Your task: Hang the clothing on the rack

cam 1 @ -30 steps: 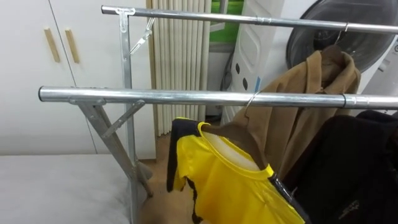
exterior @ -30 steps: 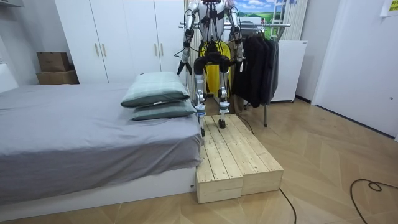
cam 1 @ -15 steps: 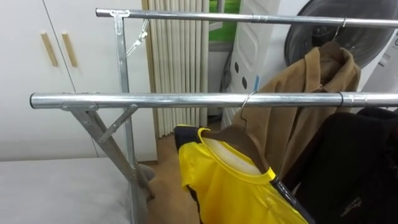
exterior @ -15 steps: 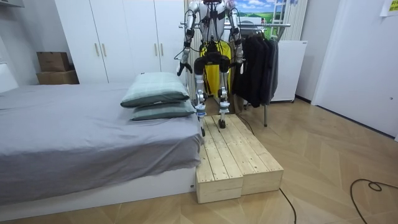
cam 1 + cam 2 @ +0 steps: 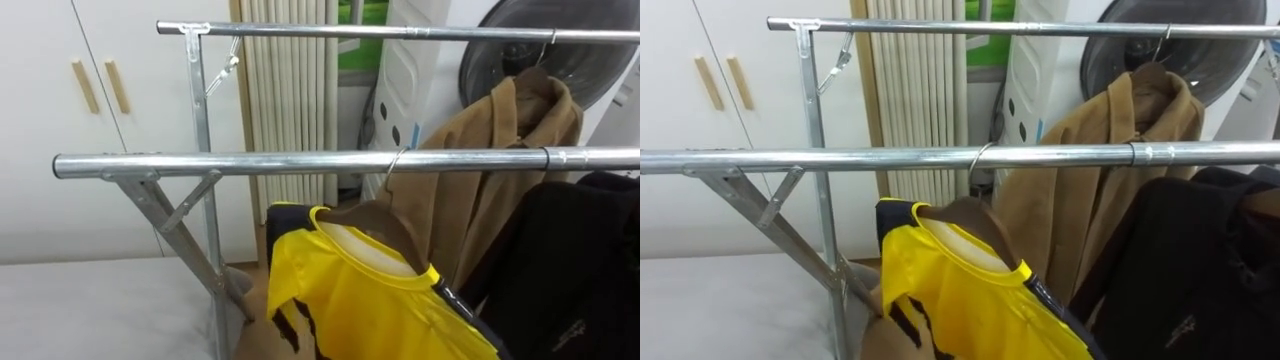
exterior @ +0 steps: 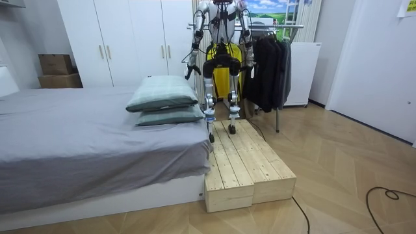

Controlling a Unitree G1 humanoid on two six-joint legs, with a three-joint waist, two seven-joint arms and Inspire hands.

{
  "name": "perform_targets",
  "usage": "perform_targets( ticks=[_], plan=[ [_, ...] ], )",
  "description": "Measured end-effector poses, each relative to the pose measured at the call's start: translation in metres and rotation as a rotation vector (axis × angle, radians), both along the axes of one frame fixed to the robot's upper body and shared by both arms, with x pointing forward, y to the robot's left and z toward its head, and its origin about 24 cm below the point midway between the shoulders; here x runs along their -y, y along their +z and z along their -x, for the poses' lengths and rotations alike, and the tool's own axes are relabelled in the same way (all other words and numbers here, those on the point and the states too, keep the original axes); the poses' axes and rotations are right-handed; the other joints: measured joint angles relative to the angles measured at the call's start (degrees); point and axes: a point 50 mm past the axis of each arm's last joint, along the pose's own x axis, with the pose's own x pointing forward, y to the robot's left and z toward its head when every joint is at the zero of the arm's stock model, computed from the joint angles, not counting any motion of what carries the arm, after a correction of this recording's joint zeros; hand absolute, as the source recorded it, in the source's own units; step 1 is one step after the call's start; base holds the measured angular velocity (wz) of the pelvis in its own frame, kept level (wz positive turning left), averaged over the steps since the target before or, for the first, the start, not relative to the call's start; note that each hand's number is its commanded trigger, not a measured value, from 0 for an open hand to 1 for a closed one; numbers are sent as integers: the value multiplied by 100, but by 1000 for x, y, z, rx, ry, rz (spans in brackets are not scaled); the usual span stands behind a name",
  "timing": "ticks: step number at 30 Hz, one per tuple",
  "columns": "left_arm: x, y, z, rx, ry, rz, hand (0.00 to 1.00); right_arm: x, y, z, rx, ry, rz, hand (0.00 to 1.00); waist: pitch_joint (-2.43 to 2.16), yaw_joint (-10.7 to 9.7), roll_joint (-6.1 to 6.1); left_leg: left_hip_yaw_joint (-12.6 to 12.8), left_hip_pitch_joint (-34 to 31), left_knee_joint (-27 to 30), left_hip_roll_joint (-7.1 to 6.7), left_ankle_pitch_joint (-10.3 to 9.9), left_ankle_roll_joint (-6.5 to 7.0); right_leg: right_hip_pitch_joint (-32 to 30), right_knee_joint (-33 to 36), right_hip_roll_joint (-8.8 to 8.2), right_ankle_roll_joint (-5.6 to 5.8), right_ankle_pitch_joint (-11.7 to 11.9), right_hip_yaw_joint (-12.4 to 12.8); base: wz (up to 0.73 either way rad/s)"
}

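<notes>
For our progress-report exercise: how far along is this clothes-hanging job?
Done: the yellow shirt on its brown hanger hooks over the near silver rail, beside a black garment; a tan coat on the far rail. In hand: nothing; left hand and right hand open. Left: perhaps straightening the tilted shirt.

Robot standing on platform (image 6: 244, 162) beside bed (image 6: 78, 143). Pillows (image 6: 162, 97) lying stacked on bed. Near rail (image 5: 300, 162) running across in front, far rail (image 5: 400, 32) running behind, higher. Shirt (image 5: 370, 300) hanging on hanger (image 5: 385, 215) from near rail. Jacket (image 5: 570, 270) hanging just right of shirt. Coat (image 5: 510, 140) hanging from far rail, behind both. Wardrobe (image 5: 60, 120) standing behind rails, at left.
</notes>
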Motion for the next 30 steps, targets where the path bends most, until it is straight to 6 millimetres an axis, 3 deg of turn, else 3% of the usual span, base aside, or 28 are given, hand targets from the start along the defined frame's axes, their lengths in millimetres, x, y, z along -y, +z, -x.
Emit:
perform_targets(
  ticks=[30],
  plan=[
    [3,-3,-11,8,58,31,0,-2,0,-14,12,44,10,0,26,92,40,0,-5,-2,7,-8,-8,5,-1,8,2,-15,-12,0]
  ],
)
